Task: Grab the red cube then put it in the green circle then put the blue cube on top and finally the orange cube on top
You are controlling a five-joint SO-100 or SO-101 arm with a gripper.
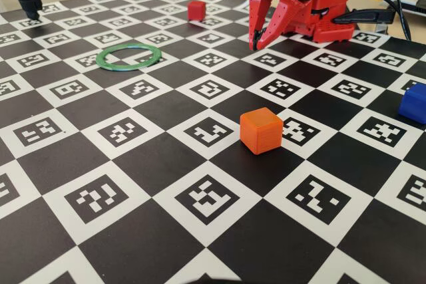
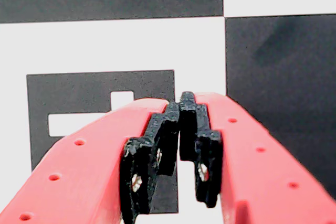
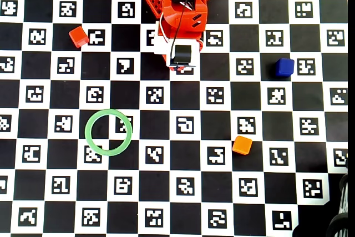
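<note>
Nothing is stacked yet on the board. The ring lies empty toward its left edge, awaiting the red cube near the far-left corner. Blue cube and orange cube sit right. My gripper is closed, empty.

Arm folded, tool pointing down, fingertips together, empty.

Surface: black-and-white checkerboard table with coded markers.
On it, well apart: red cube, green circle, blue cube, orange cube.
</note>
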